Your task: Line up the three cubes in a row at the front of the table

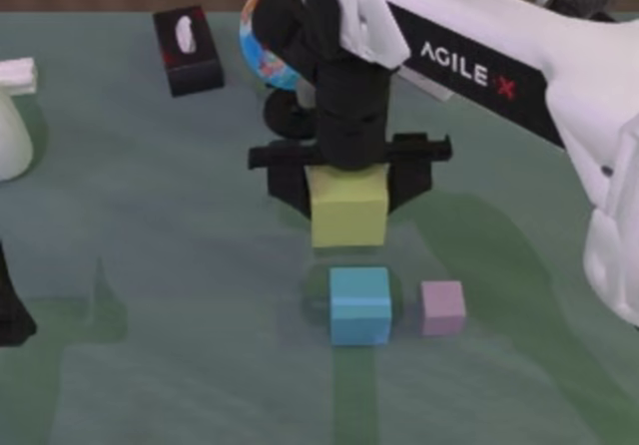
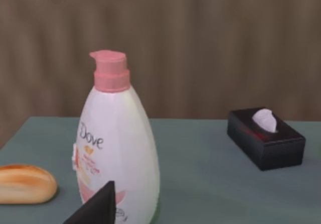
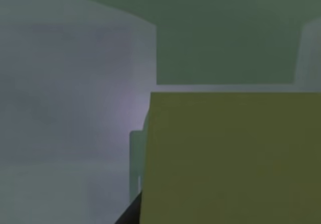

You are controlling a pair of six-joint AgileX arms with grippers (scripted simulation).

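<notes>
My right gripper (image 1: 349,188) is shut on the large yellow-green cube (image 1: 348,209), a black finger on each side of it, near the middle of the table (image 1: 150,225). In the right wrist view that cube (image 3: 235,158) fills the lower right part, with one dark finger against its side and its shadow on the table beyond. The medium light-blue cube (image 1: 359,305) sits on the table just in front of it. Right of the blue cube, a small gap away, lies the small pale pink-lilac cube (image 1: 442,307). My left gripper (image 1: 12,320) is parked at the left edge, open.
A black tissue box (image 1: 189,50) lies at the back left, with a small globe (image 1: 262,36) next to it behind my right arm. A white pump bottle (image 2: 118,148) stands at the far left, a bread roll (image 2: 25,184) beside it.
</notes>
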